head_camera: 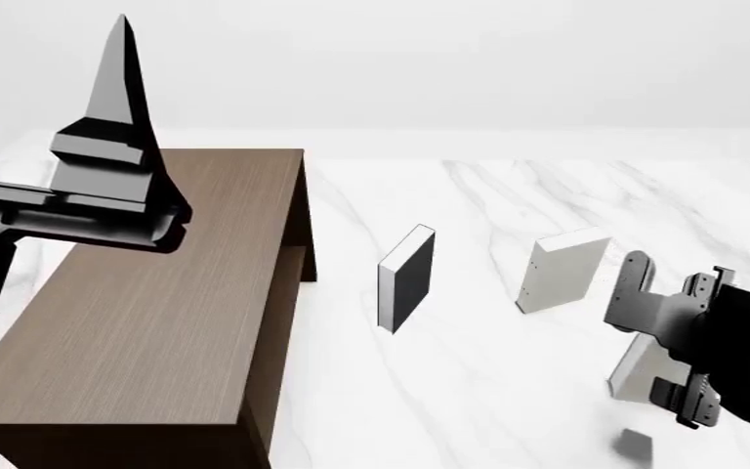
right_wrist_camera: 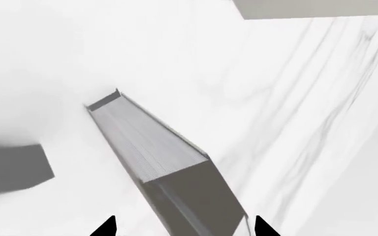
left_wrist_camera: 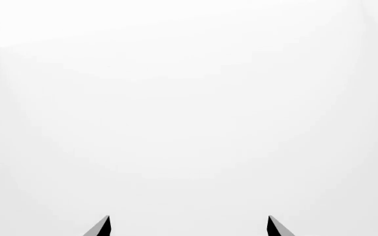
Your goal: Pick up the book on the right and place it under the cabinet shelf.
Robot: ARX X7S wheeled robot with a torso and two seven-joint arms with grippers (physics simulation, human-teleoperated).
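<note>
Right gripper (head_camera: 636, 337) straddling the rightmost pale book (right_wrist_camera: 166, 162) on the marble bench (head_camera: 506, 401).

Fingers spread to either side of the book, apparently not yet pinching, likely lined up for a grasp. Plain light-grey hardback, unmarked, standing upright, farthest from the dark-brown cabinet (head_camera: 153, 313), beyond the black-covered book (head_camera: 406, 278) and the other pale book (head_camera: 562, 271). Mostly hidden behind the right arm in the head view. Left gripper (head_camera: 108, 147) raised above the cabinet, fingers spread, holding nothing, seemingly parked clear.
</note>
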